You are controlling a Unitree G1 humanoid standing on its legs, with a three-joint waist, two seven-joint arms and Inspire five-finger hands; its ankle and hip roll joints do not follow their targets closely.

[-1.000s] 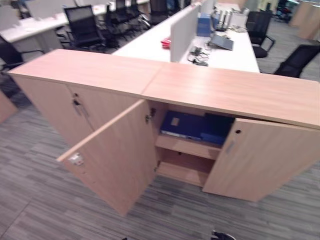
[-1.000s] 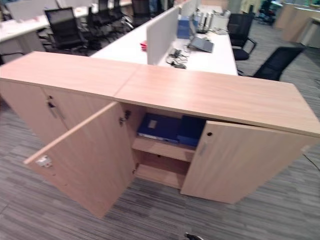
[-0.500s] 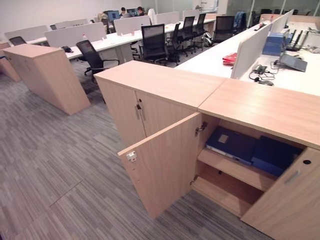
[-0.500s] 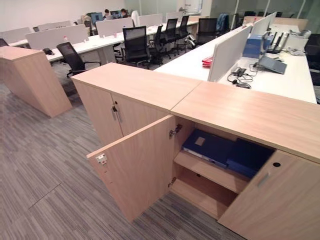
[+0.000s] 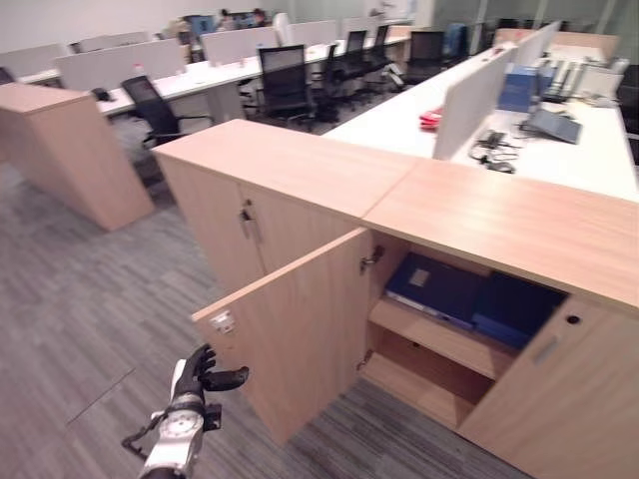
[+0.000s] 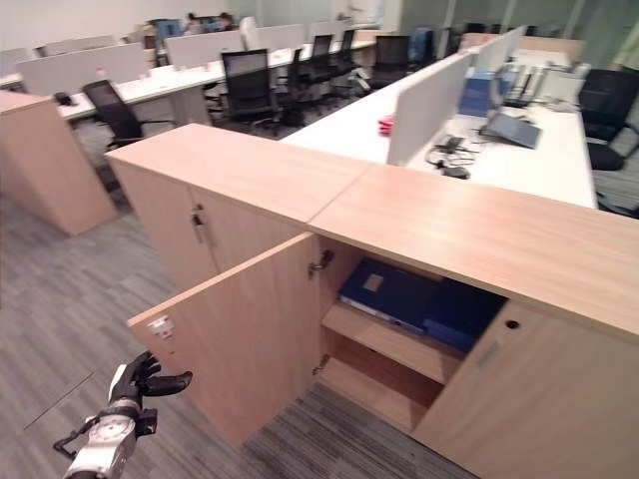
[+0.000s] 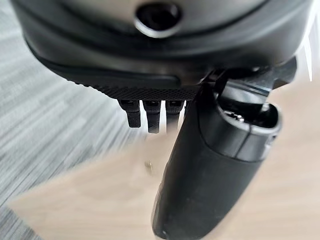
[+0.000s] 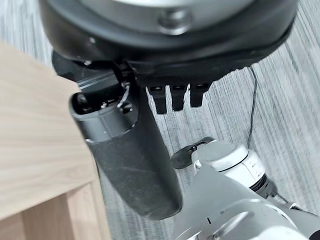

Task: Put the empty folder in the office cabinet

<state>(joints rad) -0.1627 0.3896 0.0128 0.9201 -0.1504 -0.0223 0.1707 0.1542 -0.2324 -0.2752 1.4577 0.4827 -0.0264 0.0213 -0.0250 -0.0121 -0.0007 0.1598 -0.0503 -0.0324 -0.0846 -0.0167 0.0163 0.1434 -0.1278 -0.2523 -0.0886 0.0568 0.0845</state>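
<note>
Folder [image 5: 437,288] lies flat on upper shelf inside office cabinet [image 5: 499,215], blue, beside darker blue item [image 5: 514,309] to its right; task looks near done. Left door [image 5: 290,334] hangs wide open, right door [image 5: 554,389] ajar. Left hand [image 5: 195,376] low near left, just beside open door's edge, fingers relaxed, empty. Right hand [image 8: 145,150] by cabinet wood, fingers loose, holds nothing. Risk: left hand knocks door edge or swings it wider; doors stay unshut.
</note>
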